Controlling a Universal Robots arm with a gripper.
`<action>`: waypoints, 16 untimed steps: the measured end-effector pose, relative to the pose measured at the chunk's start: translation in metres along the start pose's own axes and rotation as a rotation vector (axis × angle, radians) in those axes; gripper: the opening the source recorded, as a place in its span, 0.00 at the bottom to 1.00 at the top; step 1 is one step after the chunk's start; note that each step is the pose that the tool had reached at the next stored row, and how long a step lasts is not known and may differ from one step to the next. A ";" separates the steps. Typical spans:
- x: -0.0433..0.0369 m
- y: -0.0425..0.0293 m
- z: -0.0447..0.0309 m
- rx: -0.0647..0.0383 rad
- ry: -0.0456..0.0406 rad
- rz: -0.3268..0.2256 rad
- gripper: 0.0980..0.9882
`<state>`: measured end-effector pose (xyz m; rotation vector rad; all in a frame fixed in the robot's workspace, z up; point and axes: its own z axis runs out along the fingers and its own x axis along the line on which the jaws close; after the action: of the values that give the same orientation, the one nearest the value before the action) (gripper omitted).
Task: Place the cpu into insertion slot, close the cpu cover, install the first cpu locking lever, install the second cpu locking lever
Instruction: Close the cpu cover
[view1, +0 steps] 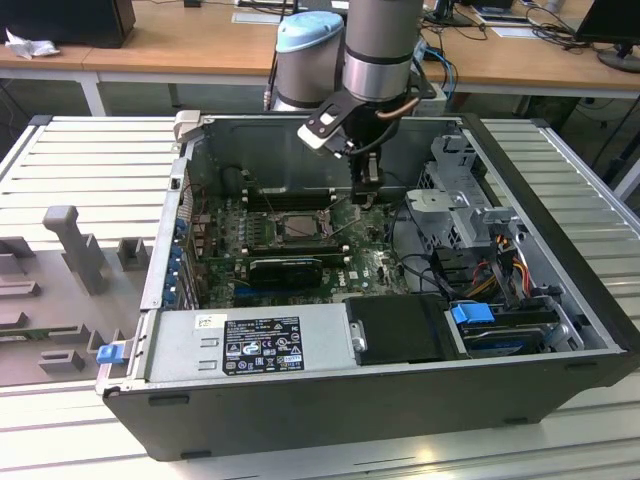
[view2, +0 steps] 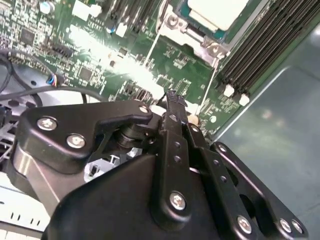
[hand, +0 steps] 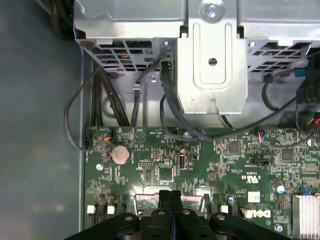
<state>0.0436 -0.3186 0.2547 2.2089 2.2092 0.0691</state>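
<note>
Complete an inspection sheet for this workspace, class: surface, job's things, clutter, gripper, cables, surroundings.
Surface: green motherboard inside an open computer case on a slatted metal table.
Job's things: cpu seated in the insertion slot, cpu cover framing it; a thin locking lever runs beside the slot.
Clutter: grey fixtures on the table, at the exterior view's left.
Gripper: gripper shut, low over the motherboard near the slot.
Cables: black cables loop from the drive cage to the board.
Surroundings: wooden desks behind.
</note>
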 end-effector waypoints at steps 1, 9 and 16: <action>0.0002 0.0036 0.0000 0.000 0.0003 -0.002 0.01; 0.0012 0.0243 0.0046 0.001 0.0008 -0.024 0.01; 0.0011 0.0158 0.0117 0.020 0.0017 -0.026 0.01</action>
<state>0.0598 -0.3172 0.2437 2.1908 2.2486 0.0484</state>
